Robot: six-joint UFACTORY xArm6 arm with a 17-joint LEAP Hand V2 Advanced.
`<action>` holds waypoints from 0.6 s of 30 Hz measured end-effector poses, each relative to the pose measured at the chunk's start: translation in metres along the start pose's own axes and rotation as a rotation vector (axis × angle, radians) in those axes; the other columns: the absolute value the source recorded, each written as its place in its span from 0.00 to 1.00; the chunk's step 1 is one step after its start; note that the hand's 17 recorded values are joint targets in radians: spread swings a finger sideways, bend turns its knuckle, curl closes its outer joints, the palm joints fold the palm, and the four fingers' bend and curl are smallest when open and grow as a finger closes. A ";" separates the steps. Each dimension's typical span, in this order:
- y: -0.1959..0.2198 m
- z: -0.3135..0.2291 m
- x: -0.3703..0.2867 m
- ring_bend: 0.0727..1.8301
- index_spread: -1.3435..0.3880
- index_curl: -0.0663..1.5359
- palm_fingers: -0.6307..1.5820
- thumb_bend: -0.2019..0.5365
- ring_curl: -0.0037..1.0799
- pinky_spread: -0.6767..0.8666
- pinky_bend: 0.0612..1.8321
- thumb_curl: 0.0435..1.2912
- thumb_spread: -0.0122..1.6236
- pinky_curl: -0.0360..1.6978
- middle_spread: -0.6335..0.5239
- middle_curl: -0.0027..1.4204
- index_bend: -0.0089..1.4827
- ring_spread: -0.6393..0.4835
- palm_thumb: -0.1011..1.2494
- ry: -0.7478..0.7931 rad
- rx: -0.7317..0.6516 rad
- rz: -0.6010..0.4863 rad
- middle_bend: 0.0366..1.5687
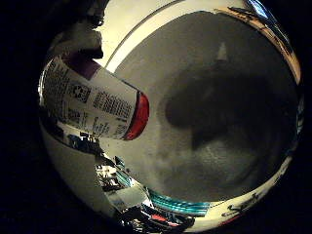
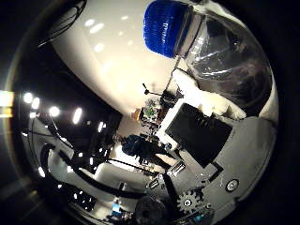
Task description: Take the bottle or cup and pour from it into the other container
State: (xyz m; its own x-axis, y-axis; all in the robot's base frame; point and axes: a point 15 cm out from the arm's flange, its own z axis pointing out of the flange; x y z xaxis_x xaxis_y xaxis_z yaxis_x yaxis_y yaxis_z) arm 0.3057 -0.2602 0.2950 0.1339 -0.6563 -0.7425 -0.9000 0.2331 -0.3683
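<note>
Thumb-side view: hand grips clear bottle, blue cap; room and ceiling lights beyond.

Both cameras sit on the palm of the robot's hand, looking outward. The one on the little-finger side faces down at a grey table, which lies well below it, with the labelled lower part of a bottle very near the lens. The one on the thumb side faces the other way, up and out across the room toward ceiling lights, with the hand's white and black parts crowding in and the bottle's blue cap close by. The bottle is all the two views share.
</note>
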 end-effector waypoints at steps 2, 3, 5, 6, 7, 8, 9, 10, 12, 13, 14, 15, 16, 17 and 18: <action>-0.006 0.000 -0.017 0.77 0.68 0.54 0.79 0.25 0.66 0.33 0.80 0.69 0.35 0.41 0.43 0.56 0.82 0.39 0.90 0.043 -0.024 -0.004 0.88; -0.011 0.001 -0.026 0.77 0.68 0.54 0.79 0.25 0.66 0.33 0.80 0.70 0.34 0.42 0.43 0.56 0.82 0.40 0.90 0.065 -0.031 -0.007 0.88; -0.020 0.006 -0.039 0.77 0.68 0.54 0.79 0.25 0.66 0.33 0.79 0.71 0.34 0.43 0.43 0.56 0.83 0.40 0.90 0.092 -0.047 -0.013 0.87; -0.026 0.013 -0.050 0.78 0.68 0.54 0.79 0.26 0.66 0.33 0.79 0.71 0.34 0.44 0.43 0.56 0.83 0.40 0.91 0.099 -0.064 -0.020 0.87; -0.029 0.019 -0.061 0.78 0.68 0.54 0.79 0.25 0.66 0.33 0.78 0.72 0.33 0.44 0.43 0.56 0.83 0.40 0.91 0.110 -0.088 -0.029 0.87; -0.032 0.024 -0.071 0.78 0.68 0.54 0.79 0.25 0.66 0.33 0.78 0.72 0.33 0.45 0.43 0.56 0.83 0.40 0.90 0.125 -0.112 -0.039 0.87; -0.032 0.029 -0.082 0.78 0.68 0.54 0.79 0.25 0.66 0.32 0.78 0.72 0.32 0.46 0.43 0.56 0.83 0.40 0.90 0.151 -0.147 -0.051 0.87; -0.031 0.032 -0.091 0.78 0.68 0.54 0.79 0.25 0.66 0.32 0.77 0.73 0.32 0.47 0.43 0.56 0.83 0.40 0.90 0.181 -0.179 -0.063 0.87; -0.031 0.033 -0.104 0.77 0.68 0.53 0.79 0.25 0.66 0.32 0.76 0.73 0.31 0.48 0.43 0.56 0.83 0.40 0.90 0.273 -0.232 -0.101 0.88; -0.033 0.035 -0.110 0.77 0.68 0.53 0.79 0.25 0.66 0.32 0.76 0.74 0.31 0.48 0.43 0.56 0.83 0.40 0.90 0.313 -0.251 -0.122 0.88; -0.035 0.039 -0.116 0.77 0.68 0.53 0.79 0.25 0.66 0.32 0.76 0.74 0.31 0.49 0.43 0.56 0.83 0.39 0.90 0.343 -0.272 -0.143 0.88; -0.037 0.046 -0.124 0.77 0.68 0.53 0.79 0.25 0.67 0.32 0.75 0.74 0.30 0.50 0.43 0.56 0.83 0.39 0.90 0.366 -0.297 -0.167 0.88; -0.037 0.052 -0.132 0.77 0.68 0.53 0.79 0.25 0.67 0.32 0.75 0.74 0.30 0.51 0.43 0.56 0.83 0.39 0.90 0.388 -0.322 -0.187 0.88; -0.037 0.058 -0.140 0.77 0.68 0.53 0.79 0.25 0.67 0.32 0.75 0.74 0.29 0.51 0.43 0.56 0.83 0.39 0.90 0.412 -0.347 -0.206 0.88; -0.036 0.063 -0.149 0.77 0.68 0.53 0.79 0.25 0.67 0.32 0.75 0.75 0.29 0.51 0.43 0.56 0.84 0.39 0.90 0.441 -0.378 -0.226 0.88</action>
State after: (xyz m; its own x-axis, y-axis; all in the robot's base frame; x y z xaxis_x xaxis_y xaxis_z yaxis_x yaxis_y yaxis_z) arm 0.3446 -0.1254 0.3832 0.2274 -0.9129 -0.3389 -0.9647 -0.1638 -0.2062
